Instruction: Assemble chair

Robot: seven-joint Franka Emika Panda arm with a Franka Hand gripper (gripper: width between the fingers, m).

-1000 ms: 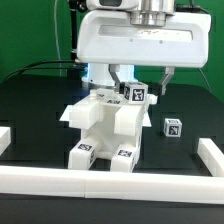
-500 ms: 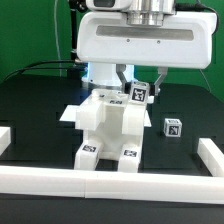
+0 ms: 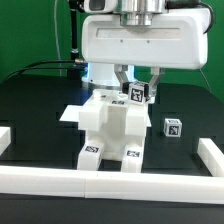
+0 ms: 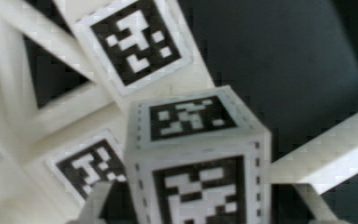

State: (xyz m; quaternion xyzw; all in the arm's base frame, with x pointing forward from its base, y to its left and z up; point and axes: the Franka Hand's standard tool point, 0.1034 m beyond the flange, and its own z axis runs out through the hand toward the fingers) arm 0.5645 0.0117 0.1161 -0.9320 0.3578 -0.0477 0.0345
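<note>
The part-built white chair point(image 3: 108, 125) stands in the middle of the black table, with tags on its two front feet. On its top stands a small white cube with a tag facing the camera. My gripper point(image 3: 135, 97) comes straight down over the cube, one finger on each side, shut on it. In the wrist view the cube point(image 4: 197, 140) fills the middle, tagged on its end and side, and the fingers point(image 4: 103, 200) flank it. The chair's tagged slabs point(image 4: 137, 35) lie beyond.
A small loose tagged block point(image 3: 173, 127) sits on the table at the exterior view's right. Long plain white bars border the work area at the front point(image 3: 110, 180), the left point(image 3: 5, 138) and the right point(image 3: 212, 152).
The fingers have closed in on the cube. The chair has shifted slightly toward the exterior view's right, its front feet turning a little.
</note>
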